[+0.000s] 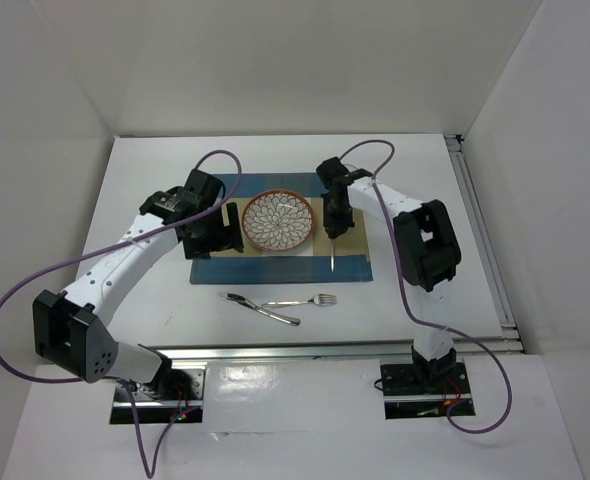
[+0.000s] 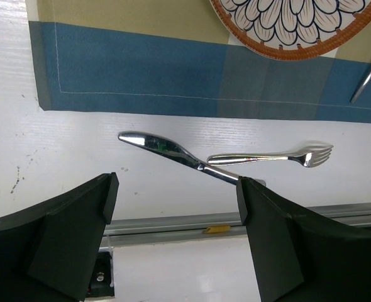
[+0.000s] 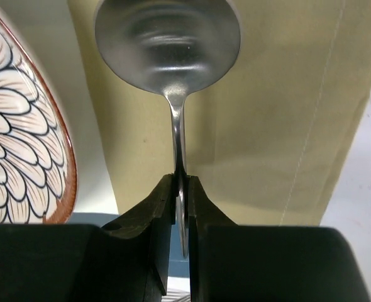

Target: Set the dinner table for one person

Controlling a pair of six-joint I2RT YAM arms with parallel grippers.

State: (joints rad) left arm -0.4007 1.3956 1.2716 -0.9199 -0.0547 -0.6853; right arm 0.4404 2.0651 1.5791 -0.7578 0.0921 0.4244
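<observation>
Likely setting the spoon [image 3: 168,44], pinched by the right fingers [image 3: 153,217], beside the plate [image 3: 22,132]; next, lowering spread left fingers [image 2: 78,233] to the knife [image 2: 163,150] and fork [image 2: 267,157] ahead on the tabletop [image 2: 60,157] beneath.

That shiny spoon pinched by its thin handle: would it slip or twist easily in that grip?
Probably slippery: the spoon is polished metal, mirror-bright. It may pivot, since the right arm's fingers pinch only the narrow handle while the wider bowl sticks out beyond them. It looks stiff and unlikely to bend.
</observation>
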